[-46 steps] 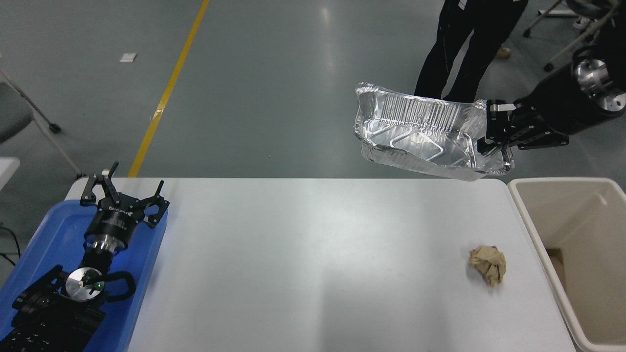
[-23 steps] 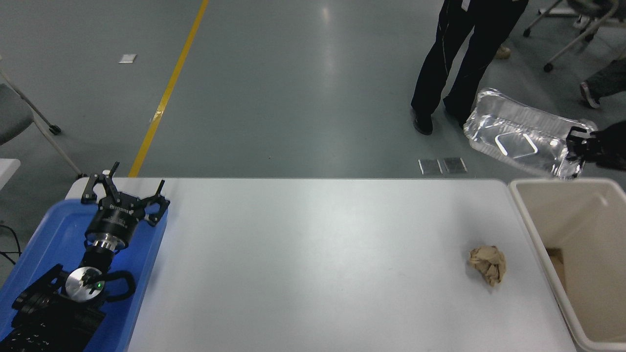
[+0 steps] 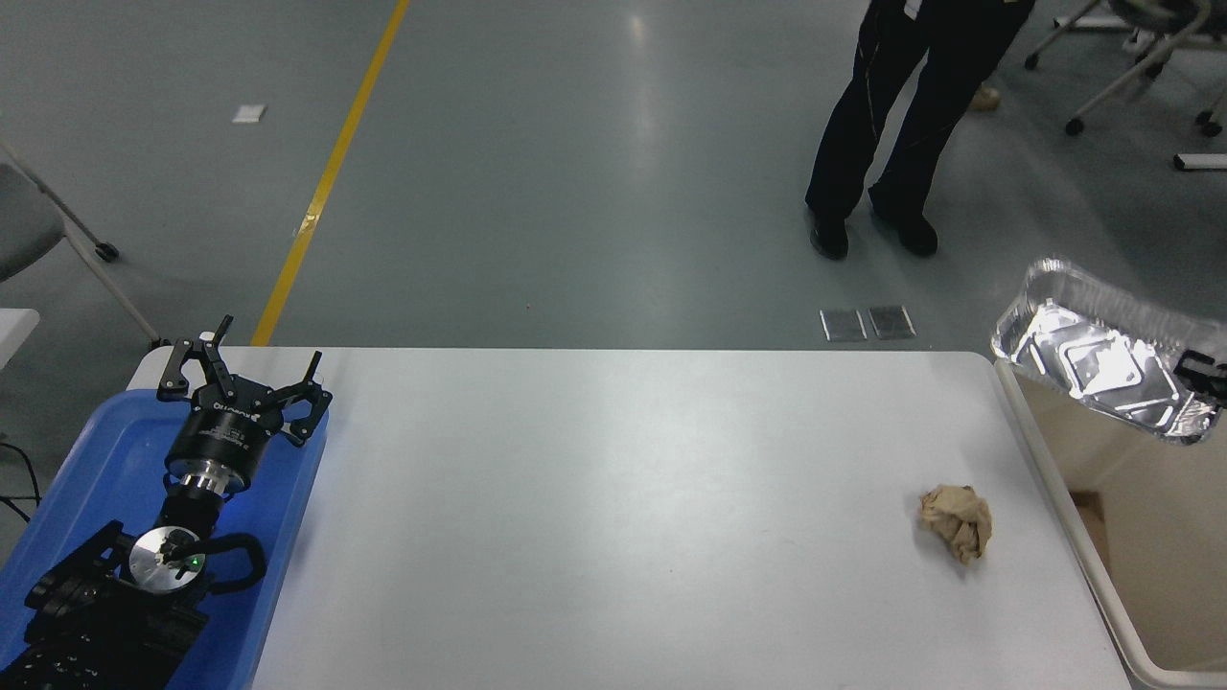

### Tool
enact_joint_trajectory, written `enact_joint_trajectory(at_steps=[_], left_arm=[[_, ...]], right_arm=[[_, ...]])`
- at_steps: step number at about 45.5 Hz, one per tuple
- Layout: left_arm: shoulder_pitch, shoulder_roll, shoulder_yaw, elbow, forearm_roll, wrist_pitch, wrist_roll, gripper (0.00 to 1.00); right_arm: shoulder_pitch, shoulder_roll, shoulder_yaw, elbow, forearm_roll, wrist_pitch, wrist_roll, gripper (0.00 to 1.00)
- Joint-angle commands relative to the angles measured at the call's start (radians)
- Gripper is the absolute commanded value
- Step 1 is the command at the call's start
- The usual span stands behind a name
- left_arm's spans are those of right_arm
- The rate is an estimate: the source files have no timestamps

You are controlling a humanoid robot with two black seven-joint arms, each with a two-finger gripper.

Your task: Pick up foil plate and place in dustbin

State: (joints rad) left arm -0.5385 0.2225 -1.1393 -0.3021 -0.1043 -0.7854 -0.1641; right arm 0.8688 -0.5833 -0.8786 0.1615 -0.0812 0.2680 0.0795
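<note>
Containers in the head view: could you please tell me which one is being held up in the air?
The foil plate, shiny silver, hangs tilted over the dustbin from the right tool. The blue tray lies on the table.

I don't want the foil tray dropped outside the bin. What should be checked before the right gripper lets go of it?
1. Tray held: the shiny silver rectangular foil tray hangs off the table, with the black right gripper at its right end, mostly out of frame. Grip itself: cannot tell.
2. Tray over the large beige plastic bin: it overlaps the bin's far left corner, though height above it is unclear. Cannot tell.
3. Tray level: tilted, open side toward the camera. Not ok.
4. Bin has room: visible interior looks mostly bare. Ok.
5. Crumpled brown paper ball out of the way: on the white table, beside the bin. Ok.
6. Left gripper parked over the shallow blue tray. Ok.
</note>
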Motion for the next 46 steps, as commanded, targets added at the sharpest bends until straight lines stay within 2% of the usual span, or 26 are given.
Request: enact_joint_trajectory(at_steps=[1,19,20,21,23,24,41,46], left_arm=[[0.0,0.0,-0.002,0.001,-0.002,0.0,-0.002,0.99],[0.0,0.0,-0.002,0.001,-0.002,0.0,-0.002,0.99],[0.0,0.0,-0.002,0.001,-0.002,0.0,-0.002,0.99],[0.0,0.0,-0.002,0.001,-0.002,0.0,-0.002,0.99],[0.0,0.0,-0.002,0.001,-0.002,0.0,-0.002,0.99],[0.0,0.0,-0.002,0.001,-0.002,0.0,-0.002,0.99],[0.002,0.0,-0.002,0.001,-0.002,0.0,-0.002,0.99],[0.0,0.0,-0.002,0.001,-0.002,0.0,-0.002,0.99]], right_arm=[[-0.195,0.014,0.104,-0.059,0.015,-0.137,-0.006,0.0],[-0.237,0.025,0.162,-0.056,0.017,-0.187,-0.006,0.0],[-0.235,0.025,0.164,-0.056,0.021,-0.187,-0.006,0.05],[-0.235,0.025,0.162,-0.056,0.029,-0.187,-0.006,0.3],[-0.234,0.025,0.162,-0.056,0.044,-0.19,-0.004,0.9],[-0.225,0.025,0.164,-0.048,0.053,-0.181,-0.004,1.0],[-0.16,0.023,0.165,-0.036,0.086,-0.151,0.014,1.0],[-0.107,0.034,0.159,-0.016,0.08,-0.101,0.042,1.0]])
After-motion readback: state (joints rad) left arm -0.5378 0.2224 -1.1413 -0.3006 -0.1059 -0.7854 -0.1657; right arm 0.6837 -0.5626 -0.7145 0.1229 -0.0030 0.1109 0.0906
